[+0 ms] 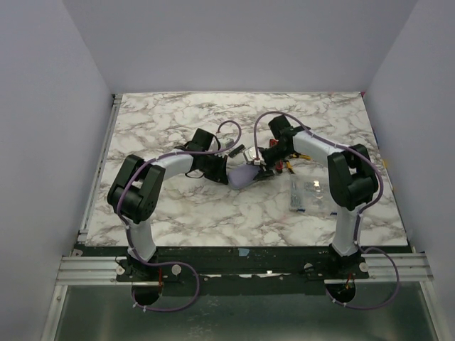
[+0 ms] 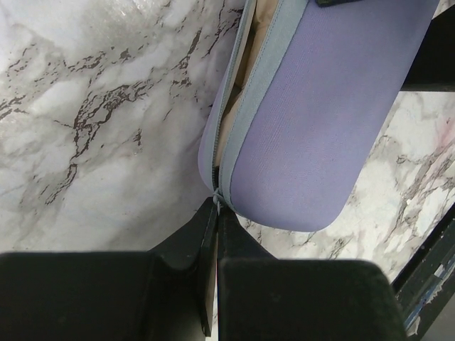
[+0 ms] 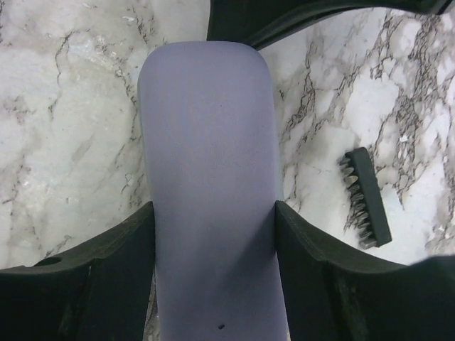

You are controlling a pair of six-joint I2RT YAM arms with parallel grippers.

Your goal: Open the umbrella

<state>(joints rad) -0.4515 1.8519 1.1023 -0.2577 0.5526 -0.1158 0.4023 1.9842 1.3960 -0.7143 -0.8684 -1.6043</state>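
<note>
With the right hand (image 3: 213,213) clamped across the pale lavender tubular sleeve (image 3: 206,128) holding the compact beige umbrella (image 2: 263,14) over the middle of the marbled worktop (image 1: 185,213), draw the grey zip pull (image 2: 215,193), pinched in the fully shut left hand (image 2: 217,213), straight along the seam.

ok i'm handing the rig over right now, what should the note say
left gripper: shut on the zip pull at the sleeve's end.
right gripper: fingers against both sides of the sleeve, holding it.
umbrella: inside the sleeve, between the grippers. Its beige shows through the part-open zip.
done: zip partly open.
still to do: finish unzipping, pull the umbrella out, open it.
</note>
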